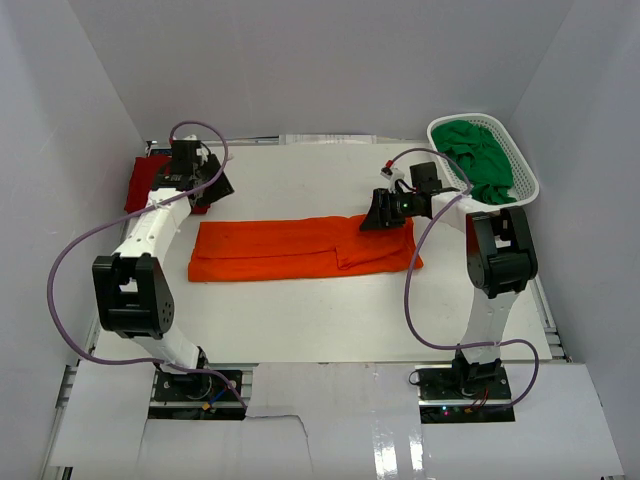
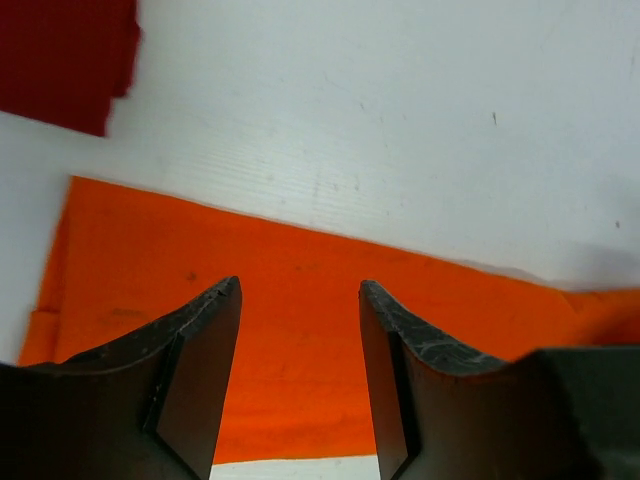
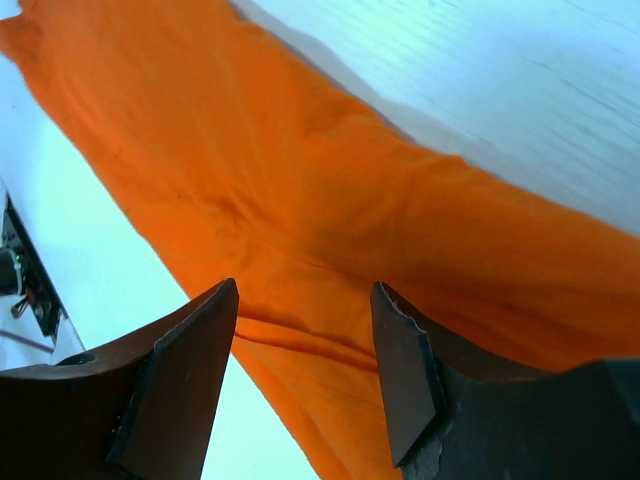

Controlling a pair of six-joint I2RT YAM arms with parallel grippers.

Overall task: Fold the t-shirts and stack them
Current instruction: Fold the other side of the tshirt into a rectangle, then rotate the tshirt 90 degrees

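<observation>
My fingers (image 2: 200, 380) stand apart and empty, left gripper (image 2: 300, 290) above the orange shirt (image 1: 290, 250) at its left end and right gripper (image 3: 305, 290) above its right, placed, I judge, to fold this mid-table strip shorter, while the red shirt (image 1: 140, 185) lies far left and the green shirt (image 1: 480, 160) sits in the basket (image 1: 532, 183).

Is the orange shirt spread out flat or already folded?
Partly folded: the orange shirt lies as a long narrow band, with a layer edge showing near its right end.
</observation>
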